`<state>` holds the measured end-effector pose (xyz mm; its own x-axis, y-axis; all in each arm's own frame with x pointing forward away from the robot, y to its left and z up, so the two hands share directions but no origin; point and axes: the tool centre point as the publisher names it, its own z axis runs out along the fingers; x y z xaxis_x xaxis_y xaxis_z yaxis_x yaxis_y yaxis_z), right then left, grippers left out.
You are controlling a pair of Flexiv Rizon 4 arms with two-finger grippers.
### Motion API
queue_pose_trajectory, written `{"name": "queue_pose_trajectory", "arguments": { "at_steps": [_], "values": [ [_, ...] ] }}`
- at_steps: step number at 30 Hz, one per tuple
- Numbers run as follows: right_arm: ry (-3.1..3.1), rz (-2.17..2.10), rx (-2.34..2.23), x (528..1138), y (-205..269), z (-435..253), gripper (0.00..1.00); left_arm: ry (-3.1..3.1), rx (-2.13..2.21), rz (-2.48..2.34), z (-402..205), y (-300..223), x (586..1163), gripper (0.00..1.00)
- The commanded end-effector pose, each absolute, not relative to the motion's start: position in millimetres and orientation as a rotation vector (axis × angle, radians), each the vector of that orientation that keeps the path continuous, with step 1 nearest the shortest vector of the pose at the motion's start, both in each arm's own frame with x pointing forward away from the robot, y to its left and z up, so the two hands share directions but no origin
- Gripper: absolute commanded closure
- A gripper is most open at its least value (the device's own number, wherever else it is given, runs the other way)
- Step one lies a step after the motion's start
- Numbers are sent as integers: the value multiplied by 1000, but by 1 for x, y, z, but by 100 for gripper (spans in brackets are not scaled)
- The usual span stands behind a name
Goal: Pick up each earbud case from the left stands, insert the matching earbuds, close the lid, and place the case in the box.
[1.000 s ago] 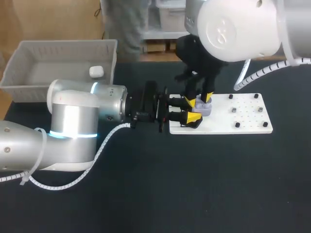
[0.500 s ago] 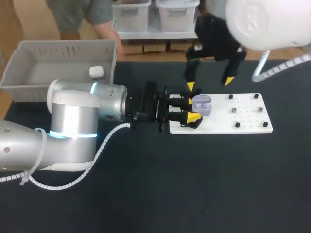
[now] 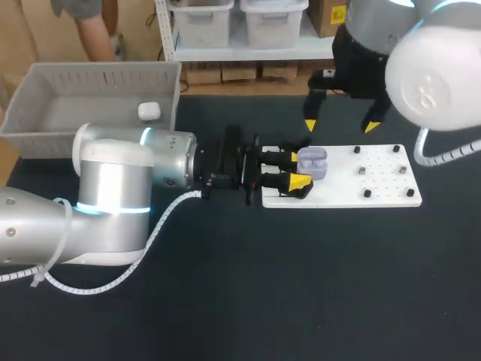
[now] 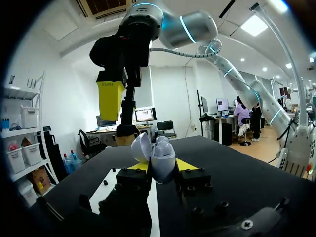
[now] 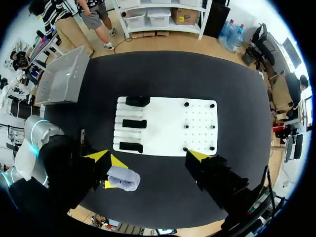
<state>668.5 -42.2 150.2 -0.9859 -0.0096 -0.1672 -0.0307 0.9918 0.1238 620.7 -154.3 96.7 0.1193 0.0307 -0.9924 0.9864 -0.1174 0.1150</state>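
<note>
Head view, looking down on a black table. In the middle of the frame the left gripper (image 3: pixel 294 170), reaching in level from the left, is clamped on the base of a small lavender earbud case (image 3: pixel 313 162). The case's lid stands hinged open, and it is held over the left edge of a white stand board (image 3: pixel 379 180). The left wrist view shows both yellow tips pressing the case's 2 opposite sides. Earbuds seem to sit inside, though the view is too small to be sure. At upper right the right gripper (image 3: pixel 340 125) hangs above the board, fingers spread wide and empty. A gray box (image 3: pixel 98 71) at upper left holds 1 white case (image 3: pixel 149 111). The lavender case looks light, rigid and glossy, so probably slippery. Its open lid and hinge are the fragile part, so any hold belongs on the base's sides, with only a gentle press on the lid.
</note>
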Motion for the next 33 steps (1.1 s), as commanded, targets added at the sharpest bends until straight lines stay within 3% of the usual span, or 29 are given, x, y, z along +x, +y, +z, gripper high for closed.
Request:
{"name": "queue_pose_trajectory", "arguments": {
  "at_steps": [1,33],
  "values": [
    [2989,190,-24,679,-44,137,0,1093,1371,-1180,97,-154,619,100],
    [3121,132,-90,639,-46,114,0,1093,1371,-1180,97,-154,619,100]
  ]
}}
